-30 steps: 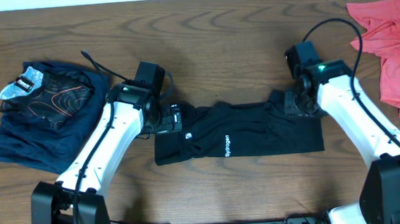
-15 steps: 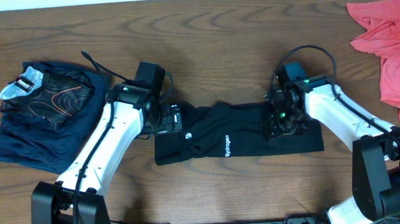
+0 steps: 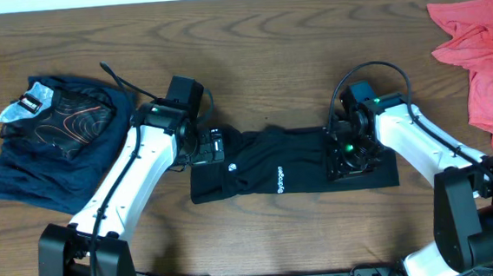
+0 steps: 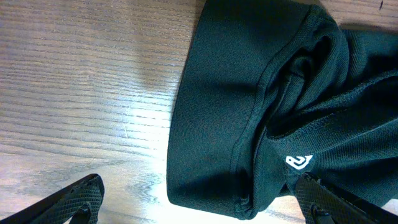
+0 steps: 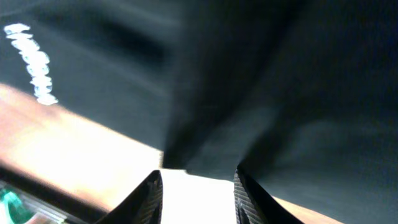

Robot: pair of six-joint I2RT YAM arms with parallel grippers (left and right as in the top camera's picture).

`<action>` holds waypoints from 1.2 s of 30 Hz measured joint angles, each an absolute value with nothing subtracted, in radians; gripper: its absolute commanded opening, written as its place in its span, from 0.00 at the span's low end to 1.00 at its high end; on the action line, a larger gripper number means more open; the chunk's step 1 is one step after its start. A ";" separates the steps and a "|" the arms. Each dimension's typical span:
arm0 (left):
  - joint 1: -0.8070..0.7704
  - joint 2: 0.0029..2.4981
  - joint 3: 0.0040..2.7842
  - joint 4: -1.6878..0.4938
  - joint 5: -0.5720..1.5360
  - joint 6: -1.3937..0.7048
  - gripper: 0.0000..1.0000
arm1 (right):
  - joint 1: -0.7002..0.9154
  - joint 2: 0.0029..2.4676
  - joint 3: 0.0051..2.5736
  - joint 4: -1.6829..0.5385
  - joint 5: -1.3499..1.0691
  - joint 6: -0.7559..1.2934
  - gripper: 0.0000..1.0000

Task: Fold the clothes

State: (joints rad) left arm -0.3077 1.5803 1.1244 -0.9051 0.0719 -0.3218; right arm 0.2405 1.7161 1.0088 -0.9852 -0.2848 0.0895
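A: Where is the black shirt (image 3: pixel 275 175) right now?

B: In the middle of the table (image 3: pixel 265 32), bunched into a long band running left to right. The white lettering (image 3: pixel 280 181) is near its middle and the round logo (image 3: pixel 234 166) is toward its left end.

A: What has changed in the last second?

B: Only 1 arm has moved. The right gripper (image 3: pixel 348 153) was at the band's upper right corner 1 second ago. Now it is further in and lower, directly over the fabric, short of the right edge. The left gripper (image 3: pixel 217 147) has stayed at the left end, and the band's outline looks the same.

A: Is either one holding anything?

B: The left one is not. Its wrist view shows both fingers (image 4: pixel 74 198) spread wide, with cloth lying between them and nothing pinched. The right one's 2 fingers (image 5: pixel 152 193) stand fairly close, with a bright gap between them. Blurred dark cloth hangs just above the tips, and I cannot tell whether any of it is clamped.

A: What does that mean for the fold?

B: My guess is that the right arm is choosing a new grip or starting to bring the right end inward. The fold looks partly done, since the band still needs shortening. The navy pile (image 3: pixel 54 125) and the coral-pink garment (image 3: pixel 484 52) lie well apart at the 2 sides.
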 measured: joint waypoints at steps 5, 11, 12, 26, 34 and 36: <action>-0.308 1.580 1.124 -0.905 0.072 -0.322 1.00 | 0.241 1.716 1.009 -0.956 -0.193 0.168 0.43; -0.308 1.580 1.124 -0.905 0.072 -0.322 1.00 | 0.252 1.716 1.009 -0.932 -0.189 0.203 0.45; -0.308 1.580 1.124 -0.905 0.072 -0.322 1.00 | 0.259 1.716 1.009 -0.928 -0.195 0.204 0.44; -0.308 1.580 1.124 -0.904 0.072 -0.322 1.00 | 0.388 1.716 1.009 -0.892 -0.073 0.354 0.44; -0.308 1.580 1.124 -0.904 0.072 -0.322 1.00 | 0.414 1.716 1.009 -0.914 -0.007 0.429 0.01; -0.308 1.580 1.124 -0.905 0.072 -0.322 1.00 | 0.415 1.716 1.009 -0.946 -0.005 0.441 0.01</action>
